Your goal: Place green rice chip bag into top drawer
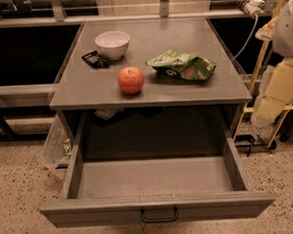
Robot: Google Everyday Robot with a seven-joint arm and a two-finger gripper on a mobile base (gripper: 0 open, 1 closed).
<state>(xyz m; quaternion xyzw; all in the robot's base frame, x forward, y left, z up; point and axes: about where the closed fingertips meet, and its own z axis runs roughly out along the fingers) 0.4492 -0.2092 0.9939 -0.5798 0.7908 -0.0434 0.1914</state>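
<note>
Tabletop (192, 39): front edge overhangs the drawer's rear.
Top drawer (92, 212): pulled out, open upward.
Green rice chip bag (182, 66): crinkled, shiny, flat on tabletop, right of apple (131, 80).
Gripper: at the right edge; open, holding nothing.

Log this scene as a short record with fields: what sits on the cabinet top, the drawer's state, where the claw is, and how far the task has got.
green rice chip bag: lying on the cabinet top, right of the apple
apple: on the top, near its front edge
white bowl: rear left, beside a small dark object
top drawer: pulled open
claw: in view, open, at the right edge
task status: bag not yet in the drawer
</note>
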